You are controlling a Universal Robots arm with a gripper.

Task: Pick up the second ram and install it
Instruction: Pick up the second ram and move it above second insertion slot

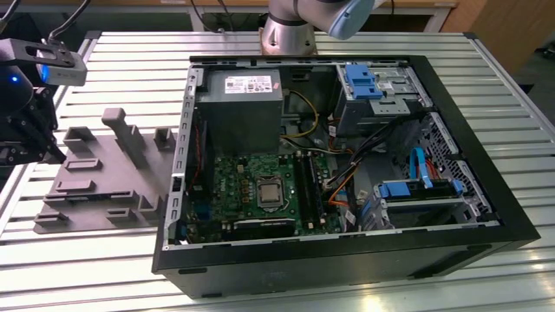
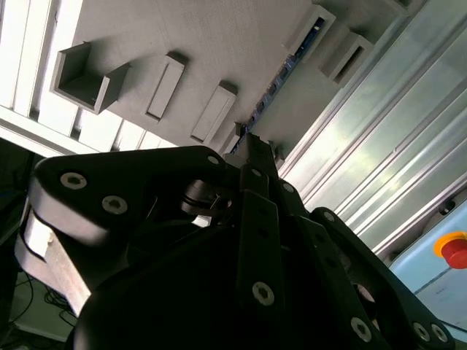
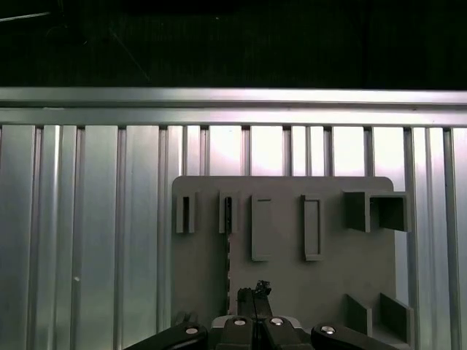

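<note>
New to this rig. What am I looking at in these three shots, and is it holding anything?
It is a single robot arm ending in a two-fingered pincer. The exterior view comes from a camera off the arm. Both wrist views come from cameras riding near the pincer, looking past it. On the slatted metal table sit an open computer case and, to the exterior view's left, a grey plastic tray. A thin dark memory stick stands on edge in the tray. The pincer hangs over the tray, looks shut, and seems to hold nothing.
</note>
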